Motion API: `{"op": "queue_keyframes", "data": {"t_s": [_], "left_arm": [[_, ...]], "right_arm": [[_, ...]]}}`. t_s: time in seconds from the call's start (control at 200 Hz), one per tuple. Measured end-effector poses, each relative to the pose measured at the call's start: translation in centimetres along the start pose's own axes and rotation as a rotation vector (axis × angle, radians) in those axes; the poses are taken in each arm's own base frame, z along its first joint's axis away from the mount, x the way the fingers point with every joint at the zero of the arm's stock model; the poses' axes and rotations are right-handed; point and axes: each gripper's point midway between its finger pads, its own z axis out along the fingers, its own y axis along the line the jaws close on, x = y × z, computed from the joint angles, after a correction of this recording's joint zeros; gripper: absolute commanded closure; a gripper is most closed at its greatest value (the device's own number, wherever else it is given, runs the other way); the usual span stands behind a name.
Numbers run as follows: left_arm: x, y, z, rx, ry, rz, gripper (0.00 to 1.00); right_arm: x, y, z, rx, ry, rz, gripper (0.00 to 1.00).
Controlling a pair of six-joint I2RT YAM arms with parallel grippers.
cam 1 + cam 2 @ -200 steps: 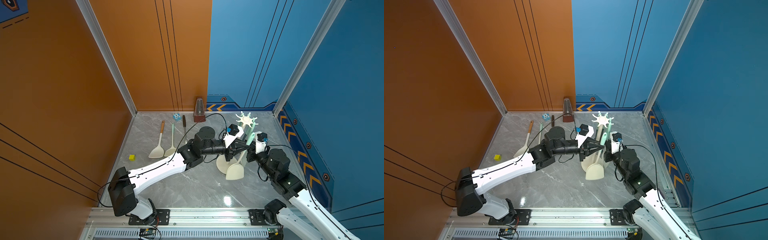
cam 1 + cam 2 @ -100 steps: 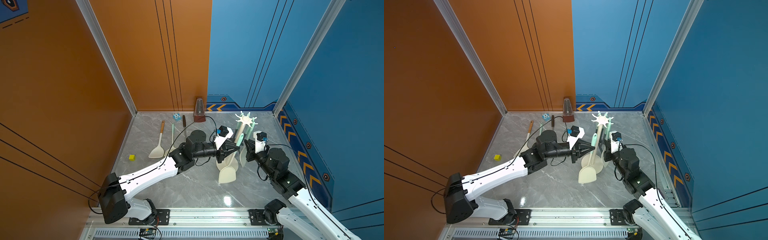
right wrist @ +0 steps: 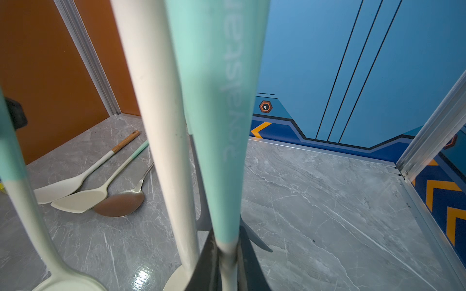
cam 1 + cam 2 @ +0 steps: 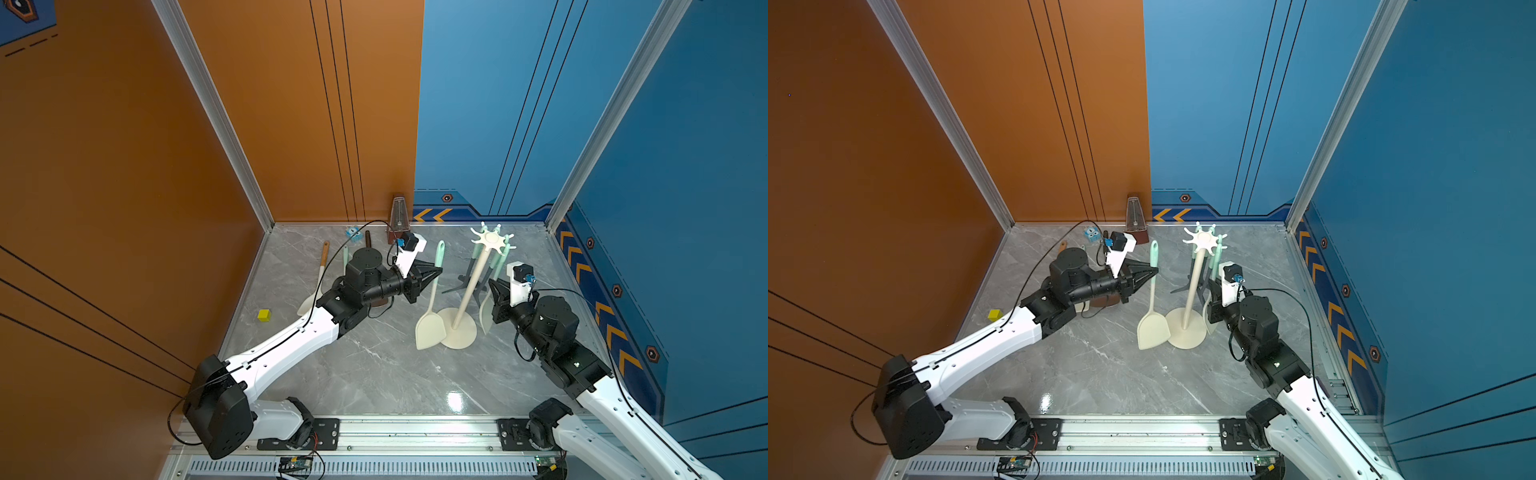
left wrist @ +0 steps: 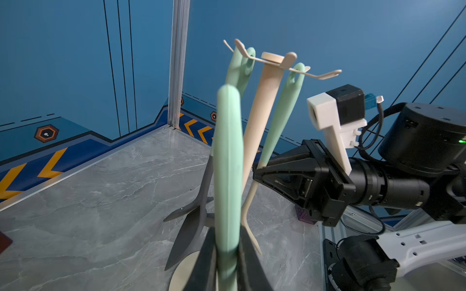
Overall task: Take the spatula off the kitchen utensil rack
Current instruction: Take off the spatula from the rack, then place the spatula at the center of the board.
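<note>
One piece of writing shows. In the right wrist view, pale raised lettering (image 3: 230,100) runs lengthwise down the mint-green silicone utensil handle (image 3: 214,176) close to the lens. It lies turned and is cut off at the frame edge, so it cannot be spelled out surely.

The rest are signs. In both top views, two orange chevron arrows (image 4: 432,215) (image 4: 1169,215) point left on the dark-blue painted band (image 4: 478,210) at the foot of the back wall, centre of the frame. More orange chevrons (image 4: 614,336) run down the right side. An orange-rimmed hexagon badge (image 4: 446,198) sits above the band. A small light-blue cube (image 4: 1091,235), centre-left, bears dark marks too small to read.
</note>
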Motion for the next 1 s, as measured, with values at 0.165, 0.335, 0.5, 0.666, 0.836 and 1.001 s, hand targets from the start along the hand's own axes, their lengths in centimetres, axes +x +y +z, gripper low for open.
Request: {"op": "queue_keyframes", "data": {"t_s": [0.165,0.335,0.5,0.666,0.836,1.001], "left_arm": [[0.2,2.4,-0.5,-0.025,0.007,-0.037,1.00],[2.3,6.5,0.2,-0.052,0.063,-0.117,1.00],[3.2,9.6,0.7,-0.066,0.091,-0.169,1.00],[2.1,11.2,1.2,-0.049,0.081,-0.176,1.00],[2.2,13.1,2.3,-0.037,0.086,-0.188,1.00],[3.4,15.2,3.5,-0.042,0.109,-0.214,1.00]], "right_arm": [[0.0,0.0,0.0,0.000,0.001,0.000,1.00],[0.0,0.0,0.2,0.000,0.004,-0.001,1.00],[0.0,0.0,0.2,0.000,0.005,-0.001,1.00],[0.0,0.0,0.3,0.001,0.006,-0.001,1.00],[-0.1,0.0,0.4,0.003,0.005,-0.001,1.00],[-0.1,0.0,0.5,0.003,0.003,0.000,1.00]]}}
